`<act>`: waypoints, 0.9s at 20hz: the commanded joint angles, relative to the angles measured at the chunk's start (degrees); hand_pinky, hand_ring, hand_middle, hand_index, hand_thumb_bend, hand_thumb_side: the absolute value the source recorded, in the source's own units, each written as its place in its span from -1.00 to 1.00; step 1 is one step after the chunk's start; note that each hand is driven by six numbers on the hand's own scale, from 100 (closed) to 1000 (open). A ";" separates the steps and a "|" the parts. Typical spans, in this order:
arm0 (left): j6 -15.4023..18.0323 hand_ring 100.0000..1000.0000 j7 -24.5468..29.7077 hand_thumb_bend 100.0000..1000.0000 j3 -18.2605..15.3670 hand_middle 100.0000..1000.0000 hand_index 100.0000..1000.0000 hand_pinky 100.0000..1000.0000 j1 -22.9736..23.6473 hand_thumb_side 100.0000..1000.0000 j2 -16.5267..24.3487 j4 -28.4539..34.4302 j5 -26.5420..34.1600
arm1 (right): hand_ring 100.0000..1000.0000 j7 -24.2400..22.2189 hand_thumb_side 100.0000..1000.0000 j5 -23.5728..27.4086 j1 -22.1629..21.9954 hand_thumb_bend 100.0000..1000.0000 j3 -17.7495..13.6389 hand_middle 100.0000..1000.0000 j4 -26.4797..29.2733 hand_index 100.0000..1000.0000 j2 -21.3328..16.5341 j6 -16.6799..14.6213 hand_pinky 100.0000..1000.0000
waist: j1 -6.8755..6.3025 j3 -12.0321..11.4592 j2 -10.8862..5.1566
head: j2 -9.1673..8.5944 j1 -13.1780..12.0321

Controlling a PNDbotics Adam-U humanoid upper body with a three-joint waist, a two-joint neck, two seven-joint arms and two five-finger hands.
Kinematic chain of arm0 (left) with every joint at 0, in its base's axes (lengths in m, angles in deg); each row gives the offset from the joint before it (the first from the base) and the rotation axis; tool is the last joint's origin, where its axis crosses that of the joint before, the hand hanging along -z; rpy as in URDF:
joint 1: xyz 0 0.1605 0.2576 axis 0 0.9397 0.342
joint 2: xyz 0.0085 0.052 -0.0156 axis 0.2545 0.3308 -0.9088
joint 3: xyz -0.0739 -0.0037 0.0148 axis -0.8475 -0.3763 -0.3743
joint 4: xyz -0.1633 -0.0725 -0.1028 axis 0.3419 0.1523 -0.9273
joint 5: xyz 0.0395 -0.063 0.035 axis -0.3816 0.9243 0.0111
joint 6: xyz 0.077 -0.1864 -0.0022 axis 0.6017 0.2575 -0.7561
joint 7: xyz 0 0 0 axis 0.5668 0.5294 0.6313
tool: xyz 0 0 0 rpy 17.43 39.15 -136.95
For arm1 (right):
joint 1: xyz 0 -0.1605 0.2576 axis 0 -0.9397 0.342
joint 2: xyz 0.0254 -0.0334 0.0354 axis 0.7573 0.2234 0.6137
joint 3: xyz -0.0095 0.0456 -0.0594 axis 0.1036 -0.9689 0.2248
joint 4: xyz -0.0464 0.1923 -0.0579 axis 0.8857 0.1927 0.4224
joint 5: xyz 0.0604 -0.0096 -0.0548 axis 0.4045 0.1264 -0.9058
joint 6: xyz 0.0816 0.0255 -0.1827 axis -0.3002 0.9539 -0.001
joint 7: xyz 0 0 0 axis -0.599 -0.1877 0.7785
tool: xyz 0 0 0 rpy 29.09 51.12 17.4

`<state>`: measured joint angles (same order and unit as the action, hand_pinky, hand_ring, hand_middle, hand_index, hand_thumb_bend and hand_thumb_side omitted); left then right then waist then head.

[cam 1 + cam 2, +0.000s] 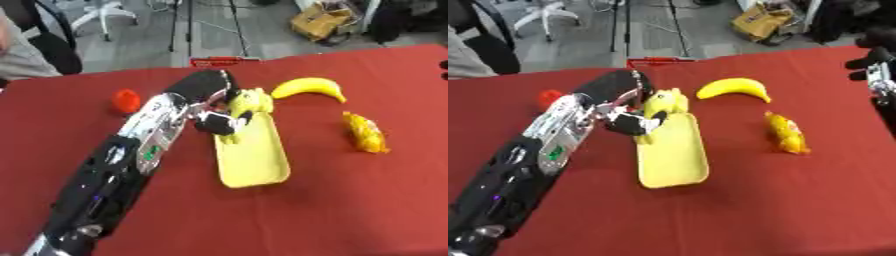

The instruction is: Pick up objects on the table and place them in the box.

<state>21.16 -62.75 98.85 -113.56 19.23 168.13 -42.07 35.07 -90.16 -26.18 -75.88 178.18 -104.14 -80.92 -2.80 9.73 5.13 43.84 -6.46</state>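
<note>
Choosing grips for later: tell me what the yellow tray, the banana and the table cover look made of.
Yellow tray: probably moulded plastic or foam, matte, thin raised rim. Banana: smooth, evenly yellow, slight sheen; real or plastic, cannot tell. Red table cover: likely cloth or felt, flat matte, no glare.

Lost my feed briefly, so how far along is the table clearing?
Nothing looks finished: the yellow tray is bare. In hand: the left robot hand curls round a yellow item at the tray's far end. Left: banana, orange-yellow packet, red object.
</note>
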 commanded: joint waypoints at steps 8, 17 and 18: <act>4.29 -0.18 -2.67 -0.60 -0.48 -0.12 0.05 0.05 1.32 -0.03 -1.70 -5.67 -7.06 | 0.33 -0.12 0.49 0.25 0.65 -1.00 -0.07 0.54 0.63 0.77 -0.50 -0.12 0.28 | 0.56 -0.07 -1.75 | 0.28 0.27; 6.09 0.57 -12.74 0.72 -0.81 0.66 0.57 0.62 0.90 0.65 -4.64 -11.50 -13.43 | 0.32 -0.27 0.49 0.26 0.67 -1.00 0.01 0.54 0.54 0.76 -0.38 -0.15 0.28 | 0.64 0.03 -1.81 | 0.28 0.41; 6.24 0.57 -12.32 0.72 -0.97 0.66 0.57 0.62 0.93 0.65 -4.67 -11.64 -14.68 | 0.32 -0.29 0.49 0.27 0.65 -1.00 0.03 0.54 0.52 0.76 -0.35 -0.16 0.28 | 0.63 0.03 -1.83 | 0.28 0.37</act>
<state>27.05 -74.76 98.44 -111.52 14.56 156.21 -55.30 34.97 -90.15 -26.17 -75.57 178.16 -103.95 -80.97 -2.80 9.75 5.11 43.84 -6.10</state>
